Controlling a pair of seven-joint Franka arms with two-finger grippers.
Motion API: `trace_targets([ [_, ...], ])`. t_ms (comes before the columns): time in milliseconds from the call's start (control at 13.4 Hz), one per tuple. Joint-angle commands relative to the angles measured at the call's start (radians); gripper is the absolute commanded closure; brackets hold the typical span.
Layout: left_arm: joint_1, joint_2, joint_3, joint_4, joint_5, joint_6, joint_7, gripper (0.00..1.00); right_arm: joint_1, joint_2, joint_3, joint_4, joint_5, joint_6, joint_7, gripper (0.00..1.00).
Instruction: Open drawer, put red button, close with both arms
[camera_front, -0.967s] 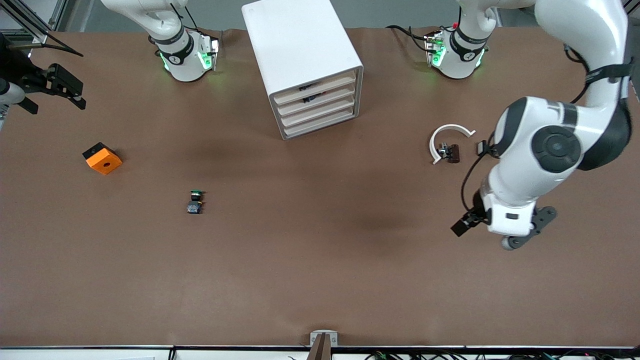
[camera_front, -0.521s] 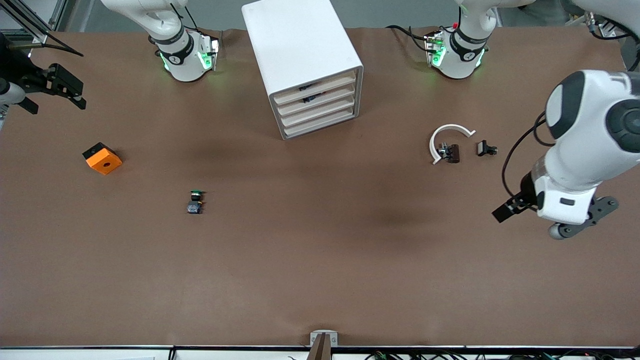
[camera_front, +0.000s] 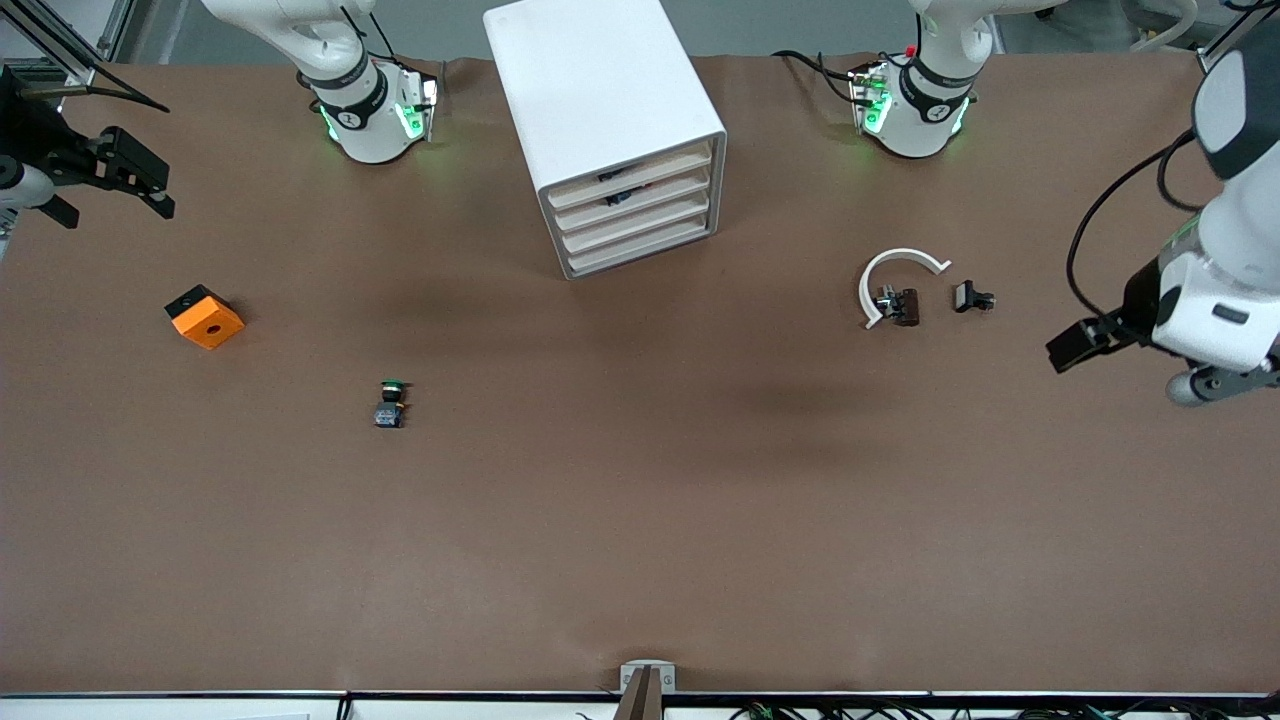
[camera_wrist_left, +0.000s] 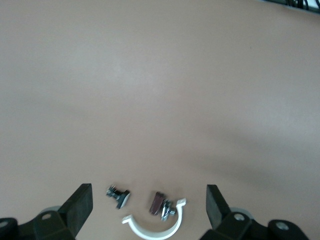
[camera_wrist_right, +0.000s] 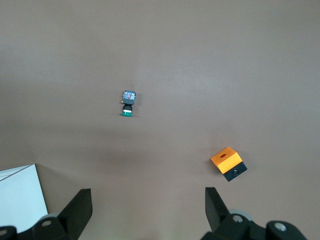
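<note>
Fingers: the left gripper (camera_wrist_left: 148, 196) has its fingers (camera_wrist_left: 80, 204) wide apart with nothing between them. The right gripper (camera_wrist_right: 147, 197) is likewise spread and empty.
Open room: but for the green button, the whole lower half of the table (camera_front: 640, 540) in the front view is bare brown surface. So is the strip in front of the cabinet (camera_front: 600, 100).
Edges: the left gripper hangs at the mid edge of the front view, over the left arm's end of the table. The right gripper hangs at the upper corner, over the right arm's end.
Arm pose: both arms are drawn back from the cabinet, wrists pointing down at the table.
Drawer: the drawer (camera_front: 630, 203) sits top centre, pushed in flush with its three like neighbours.
Red button: cannot be made out. Something dark shows in the gap above the drawer, unclear what.
Left wrist only: a white C-shaped clamp (camera_wrist_left: 155, 227), a brown piece (camera_wrist_left: 157, 201) and a small black part (camera_wrist_left: 119, 195) lie close together under the gripper.
Right wrist only: the green button (camera_wrist_right: 128, 103) lies on its side, the orange block (camera_wrist_right: 228, 163) well apart from it, with a corner of the cabinet showing.
</note>
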Motion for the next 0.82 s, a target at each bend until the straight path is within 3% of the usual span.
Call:
trace_targets([
  [0, -0.010, -0.101, 0.038, -0.058, -0.041, -0.056, 0.075, 0.00, 0.005, 0.003, 0.002, 0.016, -0.018, -0.006, 0.010, 0.00],
  [223, -0.057, -0.201, 0.126, -0.116, -0.125, -0.133, 0.156, 0.00, 0.005, 0.003, 0.002, 0.016, -0.018, -0.005, 0.010, 0.00],
  [446, -0.078, -0.292, 0.133, -0.199, -0.127, -0.139, 0.164, 0.00, 0.005, 0.003, 0.002, 0.016, -0.017, -0.005, 0.010, 0.00],
  [744, -0.076, -0.303, 0.122, -0.204, -0.127, -0.144, 0.167, 0.00, 0.005, 0.003, 0.002, 0.016, -0.017, -0.005, 0.010, 0.00],
])
